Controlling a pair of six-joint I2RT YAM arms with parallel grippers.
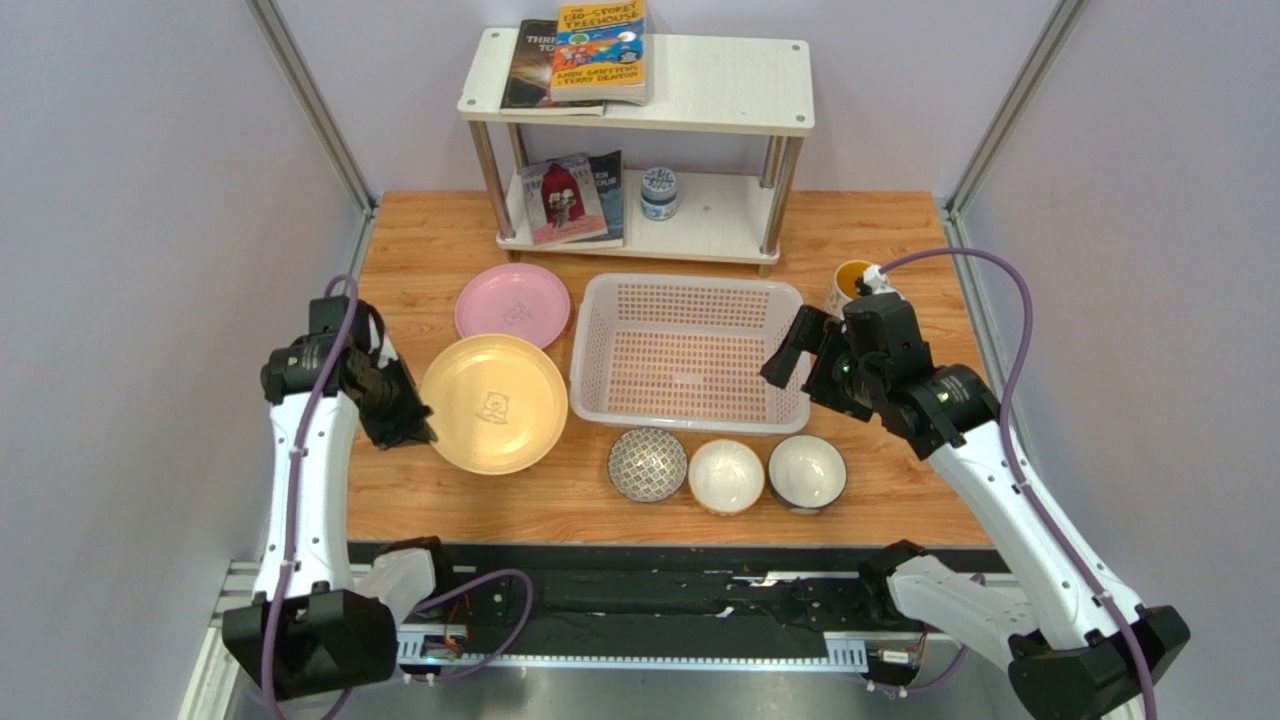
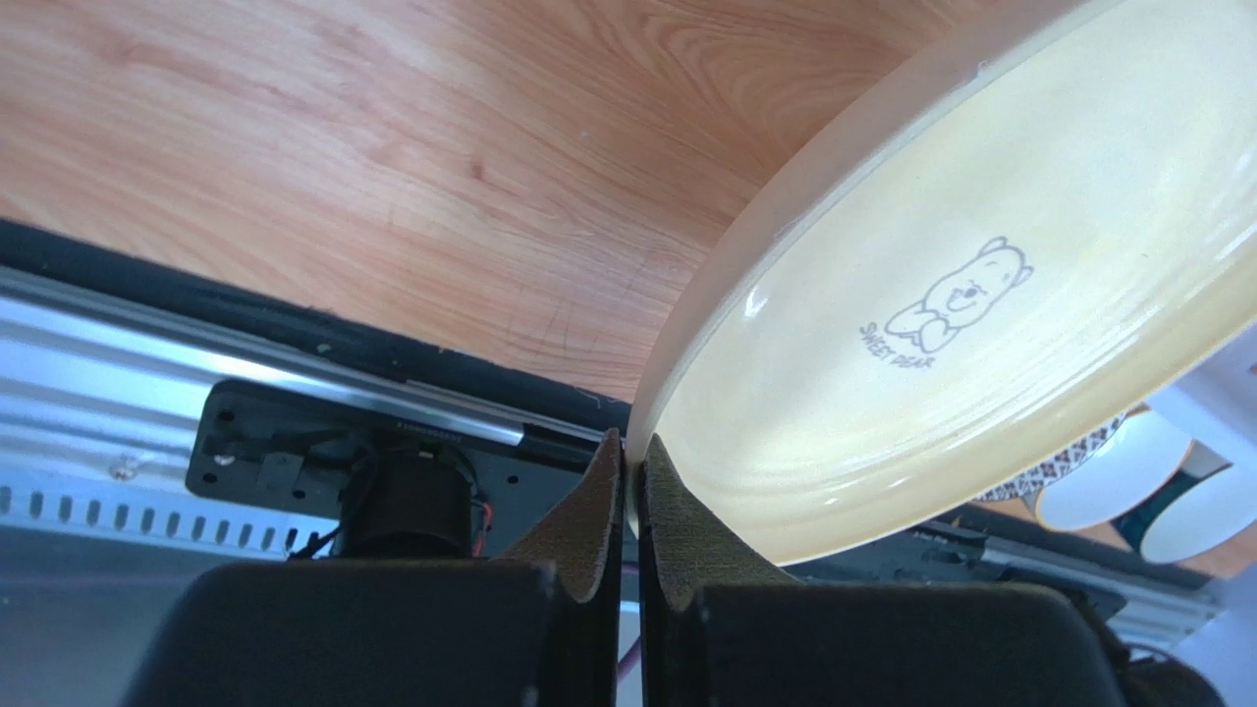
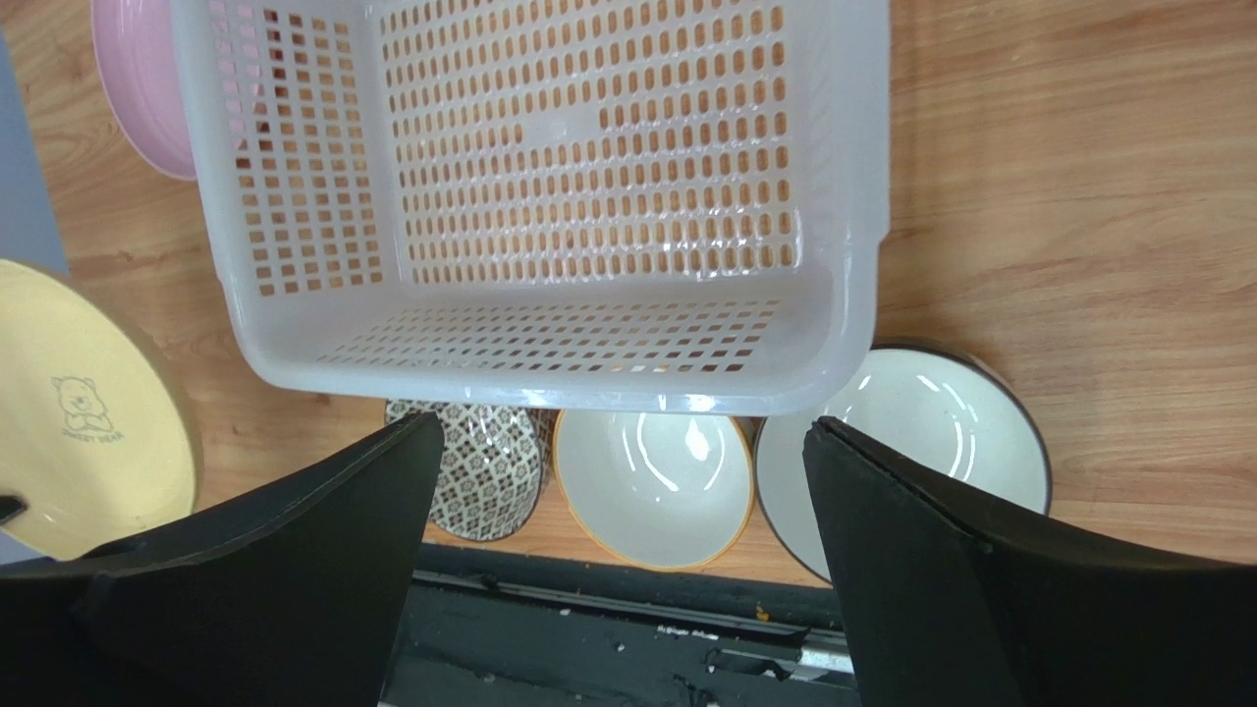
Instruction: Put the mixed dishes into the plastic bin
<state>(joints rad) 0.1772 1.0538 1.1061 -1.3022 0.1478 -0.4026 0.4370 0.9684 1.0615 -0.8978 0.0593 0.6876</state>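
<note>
Left gripper (image 2: 632,457) clamped on the yellow plate's (image 2: 959,295) rim; right gripper (image 3: 617,427) gaping wide over the bin's (image 3: 590,386) right wall.

From the top view I see the yellow plate above the table (image 1: 436,240) just left of the bin, with my left fingers pinching its left edge. The pink plate (image 1: 513,305) lies behind it. The grey bowl (image 1: 648,464) and two white bowls (image 1: 726,474) (image 1: 807,471) sit in a row in front of the bin. The mug (image 1: 852,281) stands off the bin's far right corner. My right gripper holds nothing.
</note>
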